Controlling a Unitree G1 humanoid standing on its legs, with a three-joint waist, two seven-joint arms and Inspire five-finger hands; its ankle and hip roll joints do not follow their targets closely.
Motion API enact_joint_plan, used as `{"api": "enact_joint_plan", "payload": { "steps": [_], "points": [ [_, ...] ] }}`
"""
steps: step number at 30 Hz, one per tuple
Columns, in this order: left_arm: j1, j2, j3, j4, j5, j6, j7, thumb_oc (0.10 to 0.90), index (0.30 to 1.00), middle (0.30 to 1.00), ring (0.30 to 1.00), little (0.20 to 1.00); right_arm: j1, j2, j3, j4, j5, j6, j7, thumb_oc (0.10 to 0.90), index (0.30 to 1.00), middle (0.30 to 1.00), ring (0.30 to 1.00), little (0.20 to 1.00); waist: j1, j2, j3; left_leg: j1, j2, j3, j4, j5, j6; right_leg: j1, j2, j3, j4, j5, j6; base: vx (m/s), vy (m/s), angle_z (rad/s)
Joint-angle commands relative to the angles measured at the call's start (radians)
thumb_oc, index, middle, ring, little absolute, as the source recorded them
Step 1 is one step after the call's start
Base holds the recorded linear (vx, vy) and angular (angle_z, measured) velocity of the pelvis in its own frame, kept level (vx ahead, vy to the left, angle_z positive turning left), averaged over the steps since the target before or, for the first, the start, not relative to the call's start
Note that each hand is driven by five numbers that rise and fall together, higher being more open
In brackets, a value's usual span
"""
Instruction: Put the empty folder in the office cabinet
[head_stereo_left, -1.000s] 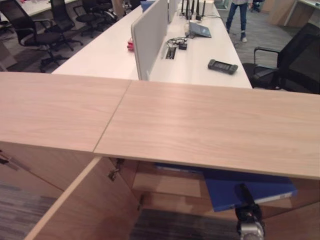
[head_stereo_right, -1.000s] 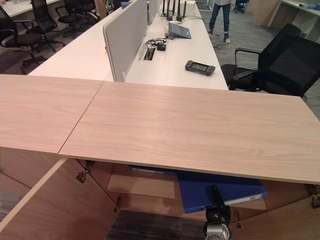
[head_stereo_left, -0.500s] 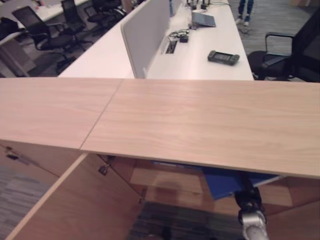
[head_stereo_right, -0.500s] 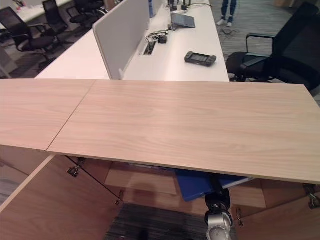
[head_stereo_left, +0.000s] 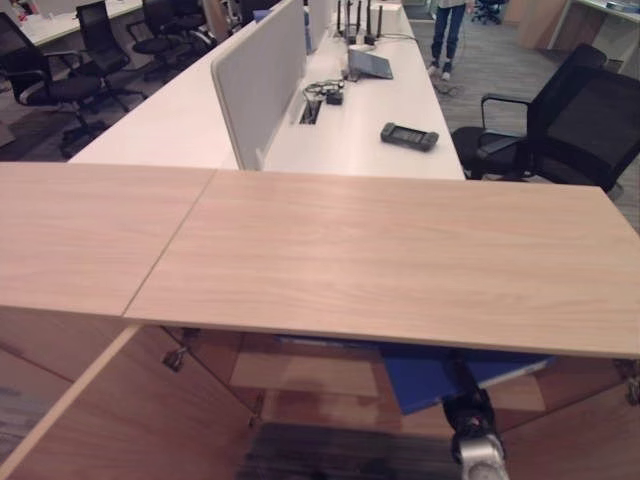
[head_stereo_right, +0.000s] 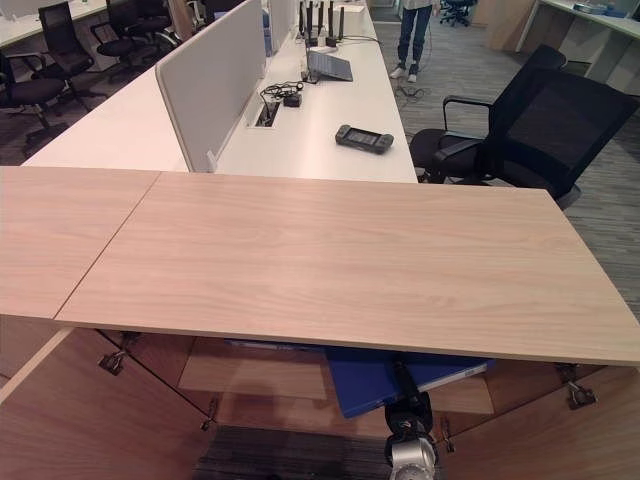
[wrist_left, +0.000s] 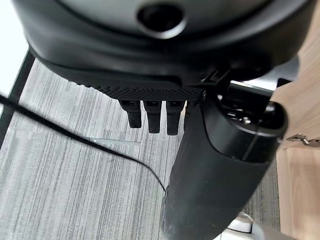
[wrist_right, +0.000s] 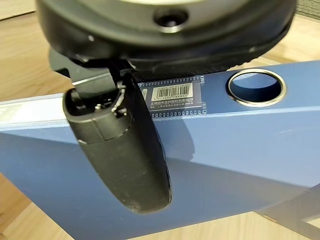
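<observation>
Dark hands on silver-grey arms

The right hand (wrist_right: 120, 150) is matte black — a rounded housing with a small round recessed hole, a strip of fine dotted texture, and a thick, blunt thumb with metal parts at its base. The left hand (wrist_left: 220, 165) matches it, with short black fingers (wrist_left: 152, 120) in a row. A silver wrist collar ends the right arm (head_stereo_right: 412, 458).

blue folder (head_stereo_right: 372, 378) held under cabinet top (head_stereo_right: 330, 260)
</observation>
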Motion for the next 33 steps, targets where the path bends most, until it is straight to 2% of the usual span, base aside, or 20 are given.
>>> {"api": "enact_joint_plan", "payload": {
  "steps": [1,3,5,7,10,13,14,15,17,19,21,26,33],
  "points": [
    [0.013,-0.005,-0.015,0.057,0.030,0.011,0.006,0.800,0.900,0.900,0.900,0.900,-0.082,-0.037,-0.036,-0.114,-0.006,-0.084,0.043,0.400,0.300,0.300,0.300,0.300,0.004,-0.016,0.010,-0.019,0.031,0.066,-0.030,0.036,-0.022,0.097,0.020,-0.017,-0.094,-0.015,0.001,0.00,0.000,0.00],
    [0.008,-0.002,-0.021,0.053,0.028,0.010,0.010,0.800,0.900,0.900,0.900,0.900,-0.090,-0.043,-0.040,-0.102,-0.007,-0.081,0.047,0.400,0.300,0.300,0.300,0.300,0.002,-0.012,0.022,-0.037,0.025,0.063,0.012,0.022,-0.023,0.089,0.012,-0.014,-0.082,-0.015,0.000,-0.05,0.025,0.00],
    [0.004,-0.006,-0.027,0.051,0.017,-0.002,0.014,0.800,0.900,0.900,0.900,0.900,-0.112,-0.052,-0.053,-0.079,0.000,-0.082,0.055,0.400,0.300,0.300,0.300,0.300,0.011,-0.008,0.049,-0.078,-0.011,-0.013,0.077,-0.015,-0.031,0.047,-0.003,0.016,-0.043,-0.021,-0.007,-0.10,0.057,-0.04],
    [0.003,-0.007,-0.032,0.048,0.008,-0.008,0.017,0.800,0.900,0.900,0.900,0.900,-0.119,-0.061,-0.065,-0.069,0.005,-0.087,0.056,0.400,0.300,0.300,0.300,0.300,0.008,-0.005,0.056,-0.104,-0.022,-0.035,0.097,-0.025,-0.031,0.028,-0.010,0.032,-0.027,-0.020,-0.003,-0.06,0.082,-0.12],
    [0.008,-0.004,-0.060,0.055,0.026,-0.005,0.008,0.800,0.900,0.900,0.900,0.900,-0.154,-0.072,-0.131,-0.072,0.015,-0.107,0.040,0.400,0.300,0.300,0.300,0.300,-0.007,0.015,0.075,-0.154,-0.018,0.029,0.122,-0.041,-0.005,-0.057,-0.066,0.012,0.082,-0.018,0.001,-0.15,0.185,-0.06],
    [-0.013,0.003,-0.102,0.012,0.021,-0.015,0.007,0.800,0.900,0.900,0.900,0.900,-0.226,-0.065,-0.158,-0.116,0.041,-0.150,0.017,0.400,0.300,0.300,0.300,0.300,-0.013,0.030,0.117,-0.283,-0.055,0.062,0.215,-0.075,0.032,-0.220,-0.141,0.053,0.220,-0.024,0.008,-0.30,0.213,-0.05],
    [-0.021,0.006,-0.126,-0.015,0.010,-0.021,0.008,0.800,0.900,0.900,0.900,0.900,-0.264,-0.065,-0.154,-0.142,0.041,-0.171,0.004,0.400,0.300,0.300,0.300,0.300,-0.009,0.036,0.139,-0.359,-0.074,0.076,0.275,-0.089,0.046,-0.292,-0.172,0.077,0.276,-0.030,0.008,-0.26,0.164,0.15],
    [-0.023,0.006,-0.126,-0.016,0.010,-0.020,0.008,0.800,0.900,0.900,0.900,0.900,-0.266,-0.065,-0.155,-0.143,0.040,-0.172,0.002,0.400,0.300,0.300,0.300,0.300,-0.007,0.034,0.136,-0.368,-0.075,0.079,0.283,-0.092,0.047,-0.304,-0.176,0.082,0.286,-0.033,0.008,-0.29,0.159,-0.03],
    [-0.035,0.005,-0.157,-0.046,0.000,-0.026,0.009,0.800,0.900,0.900,0.900,0.900,-0.301,-0.053,-0.143,-0.165,0.037,-0.193,-0.017,0.400,0.300,0.300,0.300,0.300,0.004,0.036,0.146,-0.480,-0.105,0.095,0.364,-0.111,0.066,-0.415,-0.214,0.121,0.366,-0.049,0.009,-0.18,0.104,-0.16],
    [-0.037,0.005,-0.167,-0.057,-0.006,-0.029,0.010,0.800,0.900,0.900,0.900,0.900,-0.313,-0.052,-0.137,-0.169,0.036,-0.200,-0.024,0.400,0.300,0.300,0.300,0.300,0.007,0.036,0.146,-0.519,-0.114,0.098,0.386,-0.116,0.072,-0.460,-0.227,0.140,0.396,-0.056,0.010,-0.12,0.075,-0.05],
    [-0.035,-0.007,-0.191,-0.084,-0.027,-0.035,0.006,0.800,0.900,0.900,0.900,0.900,-0.337,-0.045,-0.117,-0.190,0.024,-0.215,-0.042,0.400,0.300,0.300,0.300,0.300,0.016,0.040,0.146,-0.633,-0.139,0.109,0.458,-0.130,0.092,-0.579,-0.262,0.188,0.480,-0.076,0.010,-0.18,0.104,-0.09],
    [-0.021,-0.027,-0.209,-0.083,-0.023,-0.037,0.014,0.800,0.900,0.900,0.900,0.900,-0.339,-0.035,-0.133,-0.236,0.021,-0.251,-0.061,0.400,0.300,0.300,0.300,0.300,0.020,0.040,0.126,-0.764,-0.155,0.124,0.516,-0.137,0.110,-0.724,-0.299,0.240,0.571,-0.099,0.016,-0.03,0.034,-0.04],
    [-0.014,-0.026,-0.234,-0.100,-0.021,-0.041,0.026,0.800,0.900,0.900,0.900,0.900,-0.368,-0.045,-0.122,-0.322,-0.005,-0.291,-0.086,0.400,0.300,0.300,0.300,0.300,0.010,0.048,0.134,-0.836,-0.156,0.115,0.544,-0.129,0.110,-0.794,-0.294,0.253,0.595,-0.105,0.007,-0.02,-0.023,-0.11]
  ]
}}
